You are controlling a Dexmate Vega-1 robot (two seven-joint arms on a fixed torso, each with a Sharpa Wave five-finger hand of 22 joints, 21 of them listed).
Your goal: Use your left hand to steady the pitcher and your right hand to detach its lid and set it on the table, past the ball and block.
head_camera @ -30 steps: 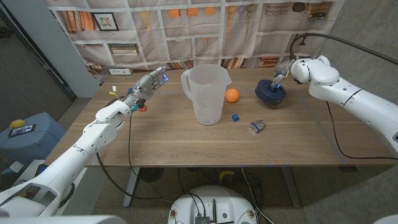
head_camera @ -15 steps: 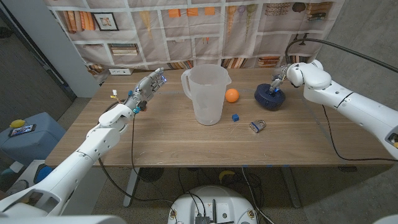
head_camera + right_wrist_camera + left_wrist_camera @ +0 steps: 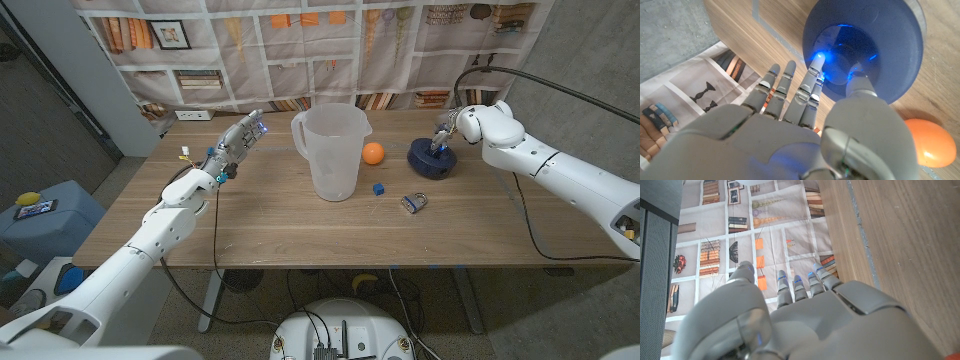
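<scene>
Now right hand (image 3: 447, 133) has lowered gripped lid (image 3: 432, 158) onto table (image 3: 300, 220), left hand (image 3: 236, 140) still spread.

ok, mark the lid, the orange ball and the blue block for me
lid (image 3: 432, 157), head view, on its dark blue rim beside the right hand.
orange ball (image 3: 373, 153), head view, centre of the ball.
blue block (image 3: 379, 188), head view, top face of the small cube.

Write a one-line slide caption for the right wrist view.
Right hand pinches the centre of the dark blue pitcher lid on the wooden table, with the orange ball beside it.
</scene>
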